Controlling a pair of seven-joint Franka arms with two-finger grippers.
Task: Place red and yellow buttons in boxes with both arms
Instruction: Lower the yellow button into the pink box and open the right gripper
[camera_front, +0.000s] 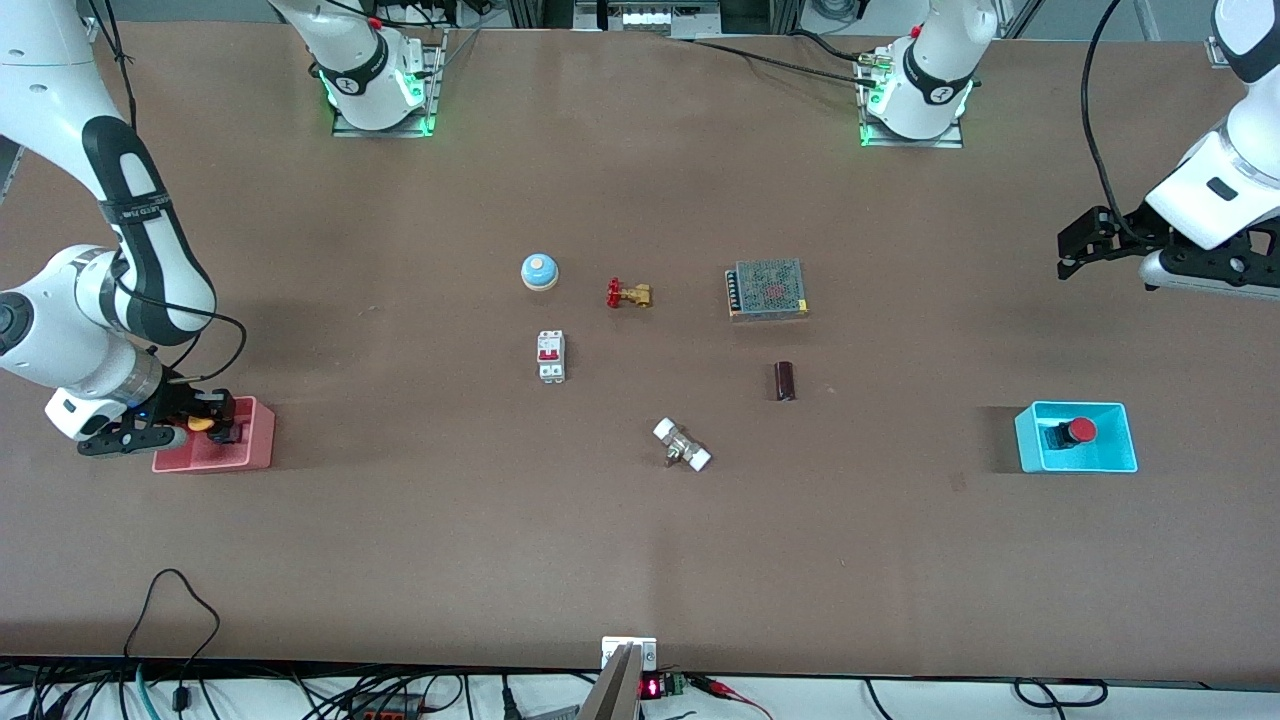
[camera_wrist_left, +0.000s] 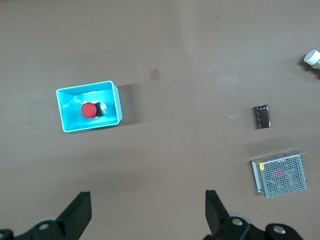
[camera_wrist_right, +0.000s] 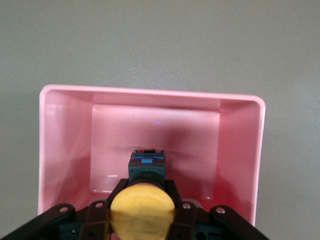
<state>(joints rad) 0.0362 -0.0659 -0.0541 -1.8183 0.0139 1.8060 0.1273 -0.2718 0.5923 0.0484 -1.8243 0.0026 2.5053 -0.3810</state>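
The orange-yellow button (camera_front: 202, 423) is held in my right gripper (camera_front: 212, 421), which is shut on its dark body and sits low inside the pink-red box (camera_front: 255, 447) near the right arm's end of the table. In the right wrist view the yellow button (camera_wrist_right: 142, 209) fills the space between the fingers (camera_wrist_right: 114, 196) over the box floor, with the box's rim (camera_wrist_right: 150, 91) around it. The red button (camera_front: 1080, 430) lies in the cyan-blue box (camera_front: 1088, 467) near the left arm's end. My left gripper (camera_front: 1068, 255) is open and empty, high above the table; its view shows the cyan box (camera_wrist_left: 68, 109) and red button (camera_wrist_left: 88, 110) well away from the gripper (camera_wrist_left: 147, 212).
In the middle of the table lie a pale-blue dome (camera_front: 539, 271), a brass valve with red handle (camera_front: 628, 295), a white circuit breaker (camera_front: 551, 356), a mesh-cased power supply (camera_front: 767, 289), a dark cylinder (camera_front: 785, 381) and a white-ended fitting (camera_front: 682, 445).
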